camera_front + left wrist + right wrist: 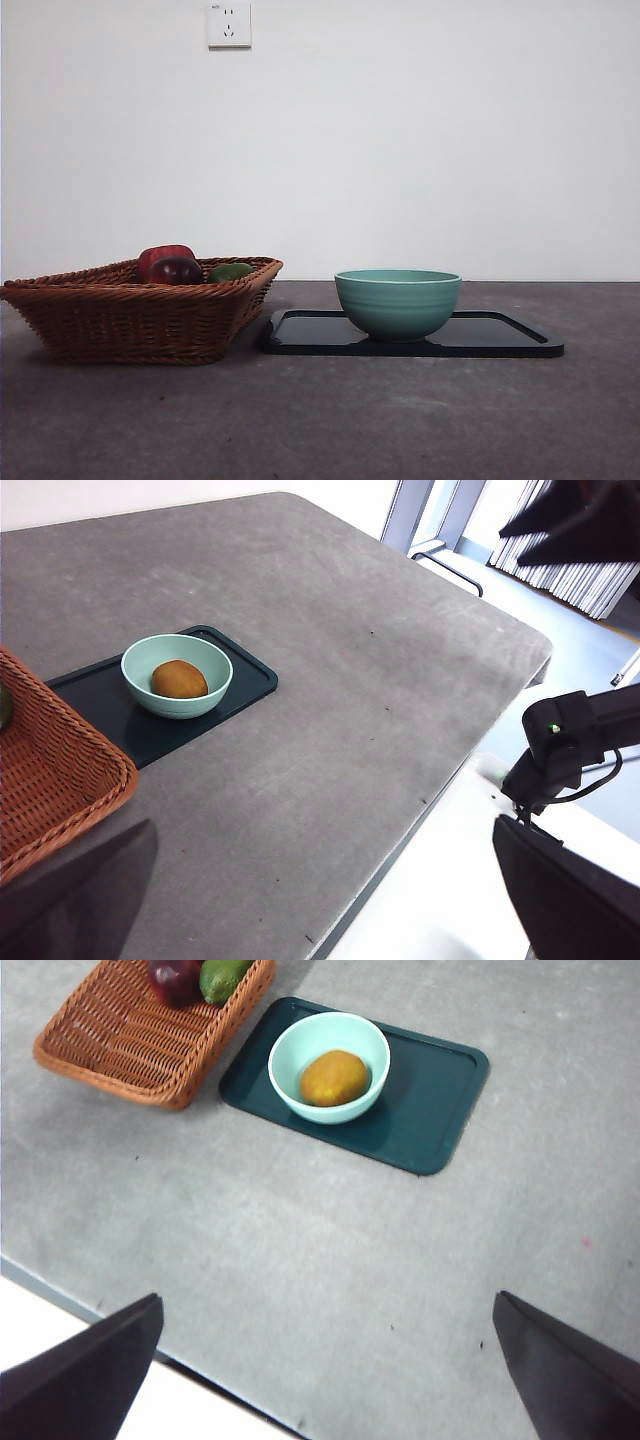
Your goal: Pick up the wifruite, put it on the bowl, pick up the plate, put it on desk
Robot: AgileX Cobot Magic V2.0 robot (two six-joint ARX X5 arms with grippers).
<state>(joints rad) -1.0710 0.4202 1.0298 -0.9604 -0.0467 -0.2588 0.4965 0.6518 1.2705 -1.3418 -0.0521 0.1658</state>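
Wifruite [334,1078] on its side in bowl [328,1067], long axis level; both pincers spread, well clear.

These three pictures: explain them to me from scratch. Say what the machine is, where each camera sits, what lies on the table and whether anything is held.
It is a two-armed table robot. One camera looks level across the desk; the other two ride on the wrists, looking down. The dark wedges at their bottom edges are the left gripper and right gripper, both open and holding nothing. On the desk stands a teal bowl on a dark tray, with the orange fruit already inside. Beside it a wicker basket holds a red, a dark and a green fruit.
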